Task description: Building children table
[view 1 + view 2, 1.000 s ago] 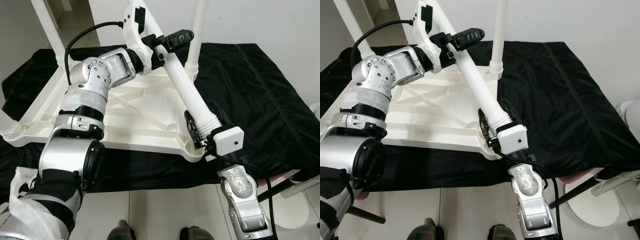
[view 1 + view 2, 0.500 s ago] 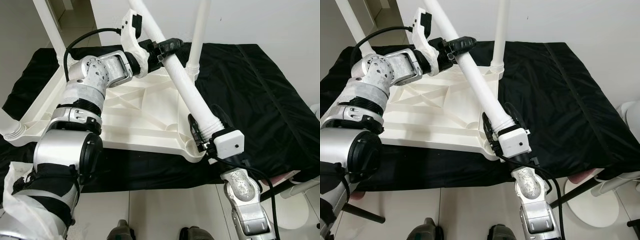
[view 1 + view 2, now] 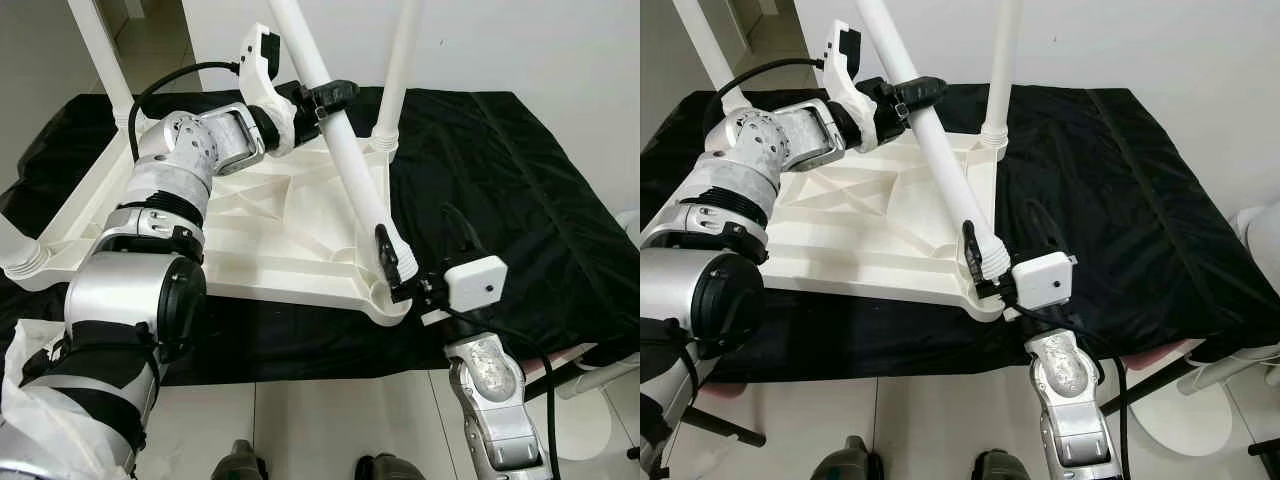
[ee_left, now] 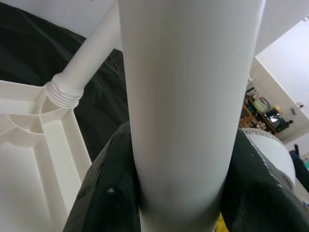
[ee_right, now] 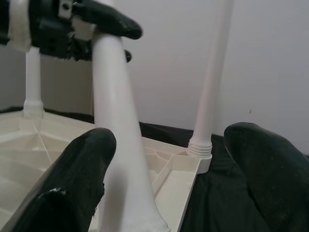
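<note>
A white children's table top (image 3: 280, 230) lies upside down on a black cloth (image 3: 500, 190). A loose white leg (image 3: 345, 150) leans over it, its lower end at the near right corner socket (image 3: 392, 300). My left gripper (image 3: 325, 98) is shut on the leg's upper part; in the left wrist view the tube (image 4: 188, 96) sits between the black fingers (image 4: 104, 188). My right gripper (image 3: 1007, 240) is open at the leg's foot, one finger (image 5: 77, 179) beside the leg (image 5: 118, 145), the other finger (image 5: 270, 164) well apart from it.
Upright legs stand screwed in at the far right corner (image 3: 400, 70) and far left corner (image 3: 100, 60), another at the near left corner (image 3: 20, 260). A white wall rises behind. A white round object (image 3: 1260, 235) sits at the right, over tiled floor (image 3: 330, 420).
The leg has swung more upright, its foot now down at the corner socket. My right gripper has let go of the leg's threaded end and opened wide beside it.
</note>
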Available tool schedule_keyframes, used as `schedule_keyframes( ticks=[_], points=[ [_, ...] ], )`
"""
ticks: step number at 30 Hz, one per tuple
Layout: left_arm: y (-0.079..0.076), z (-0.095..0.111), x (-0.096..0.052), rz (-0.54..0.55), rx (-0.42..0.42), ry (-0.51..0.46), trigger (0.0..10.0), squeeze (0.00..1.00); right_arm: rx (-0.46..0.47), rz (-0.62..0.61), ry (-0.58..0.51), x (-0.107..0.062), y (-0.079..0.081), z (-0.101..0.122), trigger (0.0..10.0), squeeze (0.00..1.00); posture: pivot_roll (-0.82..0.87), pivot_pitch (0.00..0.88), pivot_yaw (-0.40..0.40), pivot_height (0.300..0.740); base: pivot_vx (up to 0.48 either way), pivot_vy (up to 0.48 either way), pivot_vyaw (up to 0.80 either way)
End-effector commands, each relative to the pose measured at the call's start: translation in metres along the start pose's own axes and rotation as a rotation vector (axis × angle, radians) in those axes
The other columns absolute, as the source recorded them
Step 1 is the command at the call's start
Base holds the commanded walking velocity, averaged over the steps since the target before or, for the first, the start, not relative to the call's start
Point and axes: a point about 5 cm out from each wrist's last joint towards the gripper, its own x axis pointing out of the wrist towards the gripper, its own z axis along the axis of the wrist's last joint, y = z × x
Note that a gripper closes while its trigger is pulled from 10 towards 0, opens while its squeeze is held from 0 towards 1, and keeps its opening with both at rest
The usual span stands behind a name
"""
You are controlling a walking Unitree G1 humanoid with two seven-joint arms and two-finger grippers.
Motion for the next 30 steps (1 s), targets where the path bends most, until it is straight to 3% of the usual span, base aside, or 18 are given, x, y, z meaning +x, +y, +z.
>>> schedule_keyframes(
  ticks=[1,7,8,9,10,15,20,29,30],
  points=[
    [-0.01,0.014,0.001,-0.093,0.063,-0.044,10.0,0.0,0.062,-0.011,0.001,0.002,-0.003,0.002,10.0,1.0,-0.02,0.0,0.013,0.74,0.0,0.0,0.0],
    [-0.01,0.024,-0.001,-0.055,0.125,-0.093,10.0,0.0,0.098,-0.054,0.034,0.01,-0.007,0.001,10.0,1.0,-0.02,0.0,0.009,0.74,0.0,0.0,0.0],
    [-0.01,0.025,-0.001,-0.036,0.139,-0.107,10.0,0.0,0.097,-0.06,0.049,0.012,-0.008,0.0,10.0,0.13,-0.02,0.0,0.009,0.74,0.0,0.0,0.0],
    [-0.012,0.028,0.0,-0.029,0.172,-0.123,10.0,0.0,0.089,-0.04,0.084,0.015,-0.007,-0.003,10.0,0.0,-0.02,0.0,0.007,0.74,0.0,0.0,0.0],
    [-0.012,0.028,0.0,-0.029,0.172,-0.123,10.0,0.0,0.089,-0.04,0.084,0.015,-0.007,-0.003,10.0,0.0,-0.02,0.0,0.007,0.74,0.0,0.0,0.0],
    [-0.029,0.033,0.008,-0.023,0.324,-0.194,10.0,0.0,0.038,-0.005,0.201,0.03,-0.011,-0.01,10.0,0.0,-0.02,0.0,-0.001,0.74,0.0,0.0,0.0],
    [-0.04,0.029,0.011,-0.062,0.379,-0.236,10.0,0.0,0.032,0.046,0.216,0.039,-0.01,-0.01,10.0,0.0,-0.02,0.0,-0.008,0.74,0.0,0.0,0.0],
    [-0.049,0.025,0.014,-0.06,0.394,-0.283,10.0,0.0,-0.006,0.066,0.225,0.049,-0.008,-0.011,10.0,0.0,-0.03,0.0,-0.006,0.74,0.0,0.0,0.0],
    [-0.062,0.015,0.019,-0.071,0.45,-0.298,10.0,0.0,-0.044,0.042,0.252,0.059,-0.013,-0.013,10.0,0.0,-0.02,0.0,-0.012,0.74,0.0,0.0,0.0]
  ],
)
